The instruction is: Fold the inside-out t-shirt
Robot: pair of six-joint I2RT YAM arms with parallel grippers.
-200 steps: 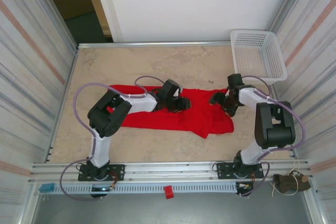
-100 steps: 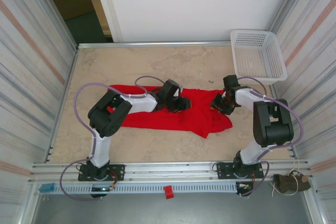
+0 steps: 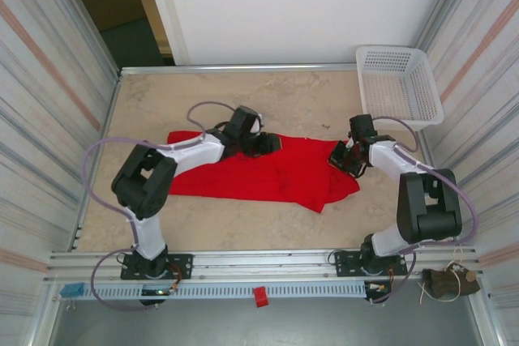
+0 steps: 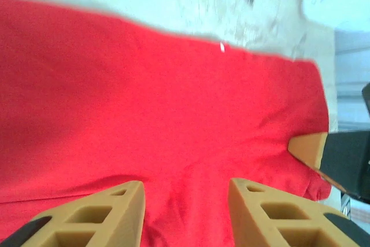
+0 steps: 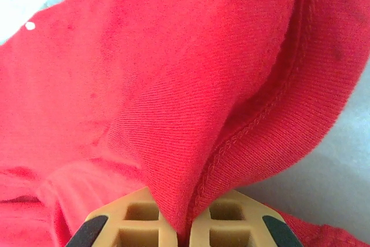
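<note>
The inside-out t-shirt [image 3: 268,176] lies spread in a long red strip across the middle of the table. My left gripper [image 3: 264,143] hovers over its far edge, open; in the left wrist view its fingers [image 4: 124,201] stand apart over flat red cloth [image 4: 173,96], with nothing between them. My right gripper [image 3: 340,158] is at the shirt's right end. In the right wrist view it [image 5: 188,215] is shut on a raised fold of the t-shirt [image 5: 191,85], a stitched hem running down into the jaws.
A white lattice basket [image 3: 399,87] sits at the far right corner of the table. Ribbed wall panels [image 3: 49,119] close both sides. Bare beige tabletop [image 3: 284,95] lies behind the shirt, and more in front of it [image 3: 259,224].
My right gripper has shut on the shirt's right edge. The left arm swung left and its gripper moved up toward the shirt's far edge, still open.
</note>
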